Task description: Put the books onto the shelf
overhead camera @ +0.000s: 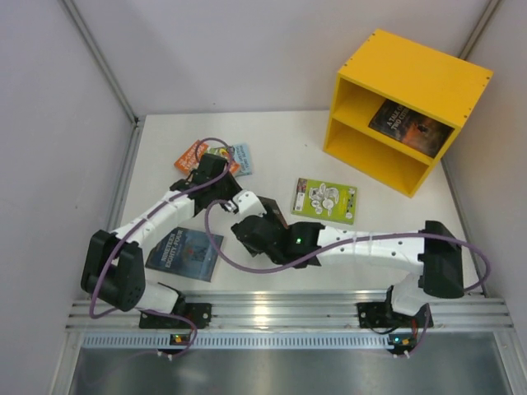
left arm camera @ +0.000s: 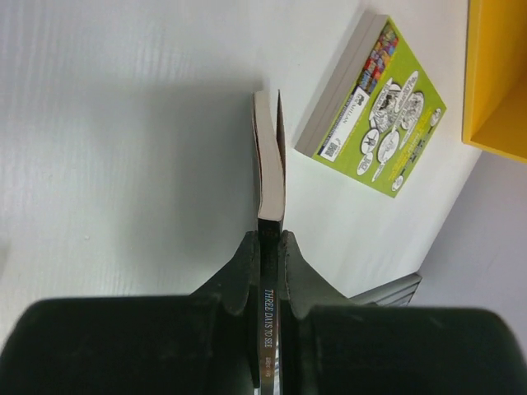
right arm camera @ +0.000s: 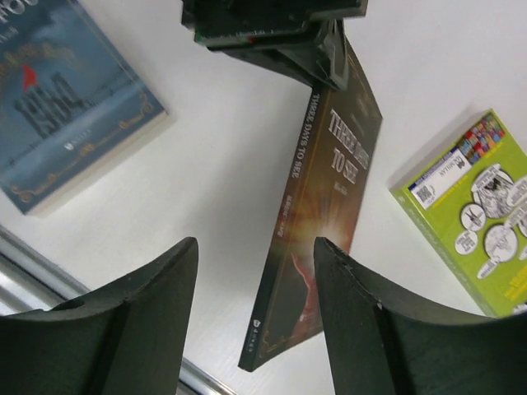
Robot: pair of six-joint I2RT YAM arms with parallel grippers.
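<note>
Left claw [left arm camera: 269,240] grips dark book [right arm camera: 333,206] lengthwise, on edge

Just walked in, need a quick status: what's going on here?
The left gripper is shut on the Three Days to See book, holding it on edge. The right gripper is open, facing that book, not gripping it. A dark book sits in the upper compartment of the shelf; the lime green, blue-grey, orange-red and light blue books lie on the table.

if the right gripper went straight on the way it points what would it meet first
Most likely the dark book, held on edge by the left gripper, straight ahead of the open right gripper. Depth is unclear; the table lies beyond.
</note>
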